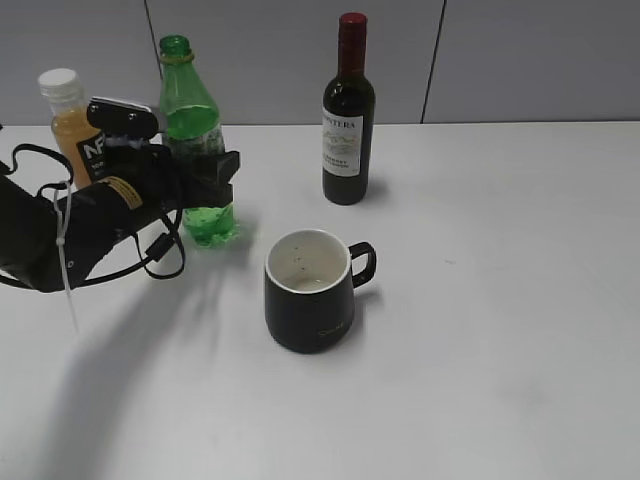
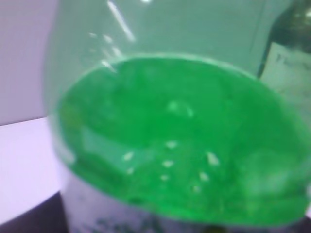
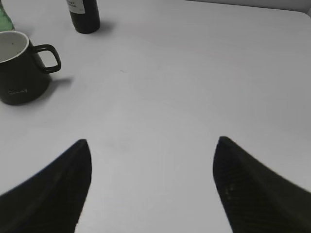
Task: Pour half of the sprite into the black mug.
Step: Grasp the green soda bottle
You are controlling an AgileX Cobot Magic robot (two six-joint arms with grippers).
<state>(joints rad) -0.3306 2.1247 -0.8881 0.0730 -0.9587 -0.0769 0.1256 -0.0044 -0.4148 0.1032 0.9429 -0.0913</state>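
The sprite (image 1: 190, 110), a green plastic bottle with no cap, stands upright at the back left of the white table. My left gripper (image 1: 212, 170) is closed around its label band. In the left wrist view the sprite (image 2: 180, 136) fills the frame, and the fingers are mostly hidden. The black mug (image 1: 308, 295), white inside, stands in the middle with its handle to the right. It looks nearly empty. It also shows in the right wrist view (image 3: 17, 73). My right gripper (image 3: 151, 145) is open and empty over bare table, right of the mug.
A dark wine bottle (image 1: 348, 120) with a red top stands behind the mug; it also shows in the right wrist view (image 3: 83, 14). An orange juice bottle (image 1: 72, 125) with a white cap stands behind my left arm. A grey wall runs along the back.
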